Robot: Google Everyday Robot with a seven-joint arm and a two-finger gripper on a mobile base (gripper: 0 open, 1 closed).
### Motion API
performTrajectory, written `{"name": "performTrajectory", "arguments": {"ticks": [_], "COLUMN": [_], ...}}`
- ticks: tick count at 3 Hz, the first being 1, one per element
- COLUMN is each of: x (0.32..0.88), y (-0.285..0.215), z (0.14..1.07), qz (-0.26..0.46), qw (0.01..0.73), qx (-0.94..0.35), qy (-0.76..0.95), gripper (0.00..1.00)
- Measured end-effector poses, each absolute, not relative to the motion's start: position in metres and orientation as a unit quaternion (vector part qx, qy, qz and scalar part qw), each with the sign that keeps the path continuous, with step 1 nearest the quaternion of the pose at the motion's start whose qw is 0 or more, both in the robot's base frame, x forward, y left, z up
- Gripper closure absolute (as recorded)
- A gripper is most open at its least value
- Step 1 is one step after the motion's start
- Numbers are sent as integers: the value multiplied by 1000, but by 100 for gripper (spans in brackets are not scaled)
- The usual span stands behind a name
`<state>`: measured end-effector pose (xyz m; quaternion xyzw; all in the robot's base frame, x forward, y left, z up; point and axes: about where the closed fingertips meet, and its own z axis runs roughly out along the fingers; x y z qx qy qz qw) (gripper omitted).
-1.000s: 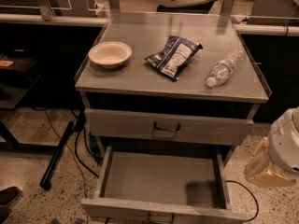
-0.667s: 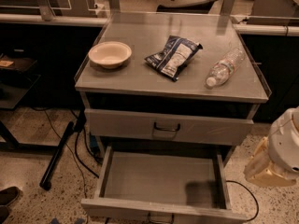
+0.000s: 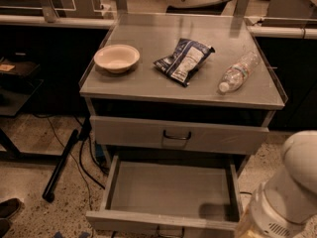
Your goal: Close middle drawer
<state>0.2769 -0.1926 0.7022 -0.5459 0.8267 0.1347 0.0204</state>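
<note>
The middle drawer (image 3: pixel 171 190) is pulled far out of the grey cabinet, under a shut drawer front (image 3: pixel 178 135) that has a dark loop handle. Its wide, shallow tray is empty. Its front panel (image 3: pixel 148 221) lies along the bottom edge of the camera view, with only the top of its handle showing. My gripper is at the bottom edge of the view. A white rounded part of my arm (image 3: pixel 290 192) shows at the lower right, beside the drawer's right front corner.
On the cabinet top (image 3: pixel 148 78) are a beige bowl (image 3: pixel 117 57), a dark chip bag (image 3: pixel 184 59) and a plastic bottle (image 3: pixel 238 71) lying on its side. A black bar and cables (image 3: pixel 62 162) run across the floor to the left. Dark desks stand behind.
</note>
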Motion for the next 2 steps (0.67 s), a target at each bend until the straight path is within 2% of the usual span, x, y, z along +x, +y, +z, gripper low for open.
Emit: {"name": "performTrajectory", "arguments": {"ticks": [1,2], "x": [260,260], "y": [-191,-191], "z": [635,634], "qz": [160,161], "qw": [-7,-8], "qx": [-531,-531], "qy": [832,832], "gripper": [100,100]}}
